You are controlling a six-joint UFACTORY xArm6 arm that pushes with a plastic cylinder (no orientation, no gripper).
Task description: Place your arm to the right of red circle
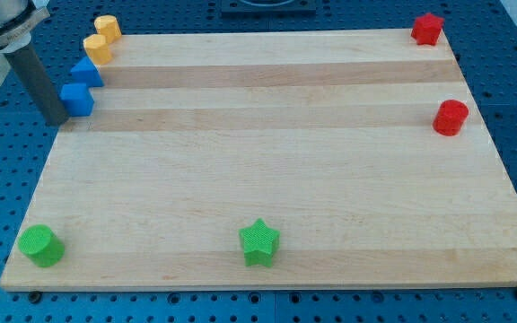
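my tip (pixel 55 120) sits at the tabletop's (pixel 267 170) left edge, just beside the blue cube (pixel 77 99)
no hand on this rod, nothing held; red circle (pixel 451 117) rests well apart at the right edge, below the red star (pixel 427 29)

The arm's tip (pixel 54 120) rests at the board's (pixel 267 170) left edge, just beside a blue cube (pixel 77 99). The red circle (pixel 451 117) sits well apart, near the view's right edge.
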